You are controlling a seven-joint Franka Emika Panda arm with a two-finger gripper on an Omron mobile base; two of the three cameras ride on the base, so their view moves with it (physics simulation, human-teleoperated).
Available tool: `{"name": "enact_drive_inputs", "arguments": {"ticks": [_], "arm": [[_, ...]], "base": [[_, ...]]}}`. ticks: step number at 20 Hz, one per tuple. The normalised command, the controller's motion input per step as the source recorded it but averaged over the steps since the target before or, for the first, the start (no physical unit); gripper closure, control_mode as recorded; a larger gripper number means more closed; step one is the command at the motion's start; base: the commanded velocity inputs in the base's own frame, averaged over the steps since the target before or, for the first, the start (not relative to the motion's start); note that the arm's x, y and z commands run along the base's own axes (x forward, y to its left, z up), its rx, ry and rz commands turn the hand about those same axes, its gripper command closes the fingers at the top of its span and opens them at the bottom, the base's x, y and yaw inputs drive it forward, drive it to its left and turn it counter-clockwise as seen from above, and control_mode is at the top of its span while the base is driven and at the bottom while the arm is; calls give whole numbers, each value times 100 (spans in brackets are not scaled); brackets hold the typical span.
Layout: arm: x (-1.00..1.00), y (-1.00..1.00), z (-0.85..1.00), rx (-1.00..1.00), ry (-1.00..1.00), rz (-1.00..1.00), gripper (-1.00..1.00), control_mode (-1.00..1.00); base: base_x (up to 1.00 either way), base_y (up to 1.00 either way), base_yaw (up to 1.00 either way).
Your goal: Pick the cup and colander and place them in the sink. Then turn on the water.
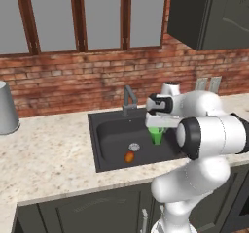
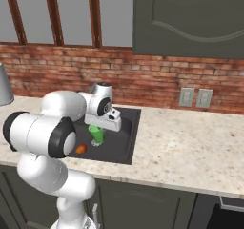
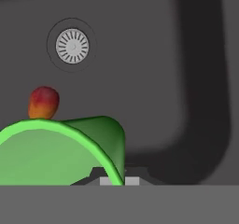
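The cup (image 1: 156, 135) is held clamped in the gripper (image 1: 156, 128) above the sink (image 1: 109, 132) – upright, long axis vertical, mouth up, tapered base down – near the drain (image 1: 134, 147) and a small orange-red fruit (image 1: 129, 157).

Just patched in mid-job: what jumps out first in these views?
The bright-green cup hangs upright over the dark sink, pinched at its rim by the shut tool. On the basin floor lies a small orange-red fruit beside the round metal drain. The grey faucet stands behind the basin, with no stream running.
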Motion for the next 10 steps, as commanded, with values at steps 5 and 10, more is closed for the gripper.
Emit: {"name": "enact_drive_inputs", "arguments": {"ticks": [5,10], "arm": [[46,0,-18,2,0,0,100,-100],[42,0,-33,4,0,0,100,-100]], "base": [[0,0,0],[0,0,0]]}}
